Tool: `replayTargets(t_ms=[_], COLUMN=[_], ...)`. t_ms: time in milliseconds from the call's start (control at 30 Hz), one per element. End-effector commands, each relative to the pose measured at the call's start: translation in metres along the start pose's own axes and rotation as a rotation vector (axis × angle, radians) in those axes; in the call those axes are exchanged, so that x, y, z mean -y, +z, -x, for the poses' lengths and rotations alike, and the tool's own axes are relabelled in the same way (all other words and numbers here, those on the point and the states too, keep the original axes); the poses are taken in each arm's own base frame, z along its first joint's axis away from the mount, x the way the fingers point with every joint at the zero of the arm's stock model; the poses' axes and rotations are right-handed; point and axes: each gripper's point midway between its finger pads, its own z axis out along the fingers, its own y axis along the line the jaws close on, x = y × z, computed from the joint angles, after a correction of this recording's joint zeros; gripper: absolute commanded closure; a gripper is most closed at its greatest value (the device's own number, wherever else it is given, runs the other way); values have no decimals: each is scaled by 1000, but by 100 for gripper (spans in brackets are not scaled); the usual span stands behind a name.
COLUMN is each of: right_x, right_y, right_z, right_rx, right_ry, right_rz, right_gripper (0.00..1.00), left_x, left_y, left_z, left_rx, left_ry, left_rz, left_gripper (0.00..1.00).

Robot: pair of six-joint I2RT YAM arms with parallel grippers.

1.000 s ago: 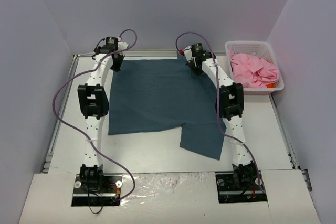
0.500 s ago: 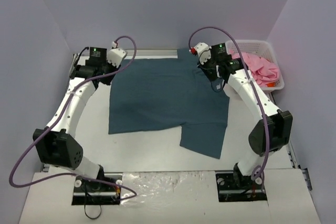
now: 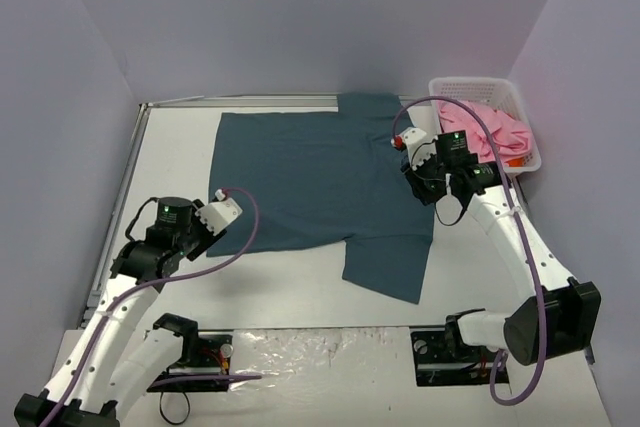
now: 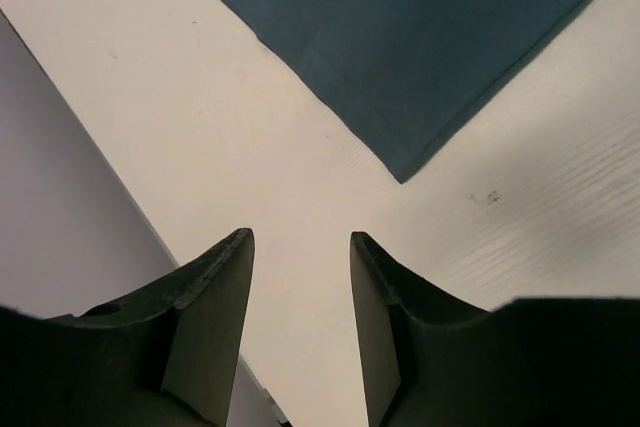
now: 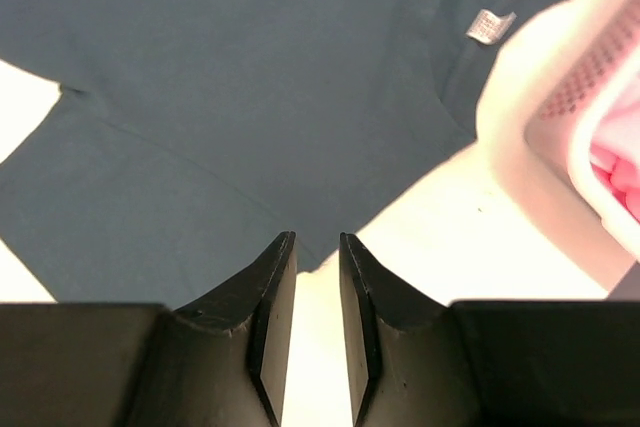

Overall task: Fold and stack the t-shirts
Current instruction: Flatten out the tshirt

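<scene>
On table (image 3: pixel 175 162), one teal t-shirt (image 3: pixel 310 177); in basket (image 3: pixel 470 83), one pink t-shirt (image 3: pixel 487 134).

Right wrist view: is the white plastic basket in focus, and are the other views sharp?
Right wrist view: the white lattice basket is blurred and overexposed, the dark teal-blue t-shirt sharp. Left wrist view: sharp, its fingers dark. Top view: even light, no blur.

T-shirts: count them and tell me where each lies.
2. The teal-blue t-shirt lies spread on the table; the pink t-shirt sits crumpled in the white basket at the far right. Others may hide beneath it.
</scene>
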Motion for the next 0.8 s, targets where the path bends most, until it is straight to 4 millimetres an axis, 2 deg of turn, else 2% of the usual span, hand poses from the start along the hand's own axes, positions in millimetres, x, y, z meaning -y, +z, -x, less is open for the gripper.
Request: replayTargets(t_ms=[0,100,233,400,600,767], right_x=[7,15,14,16,19,22], right_y=[-1,1,8,11,17,18], right_z=[-5,-10,-17,-21,-26,-27], right_rx=[4,-4,-8,-6,-23,-20], right_ry=[43,76,99,128,147,171], right_rz=[-4,-7,23,33,47,53], right_gripper=[79,79,79,76,75,75], left_x=[24,38,50,51,57,56], left_y=[7,15,27,36,56,68], left_z=[-7,-14,-27,-34,-53,-55], left_rx=[7,-12,-49,-66,-122,-124], left_ry=[67,99,145,204,268,291], left_rz=[-103,-166,-209,-201,-209,-185], left_gripper=[57,56,57,57,57,57])
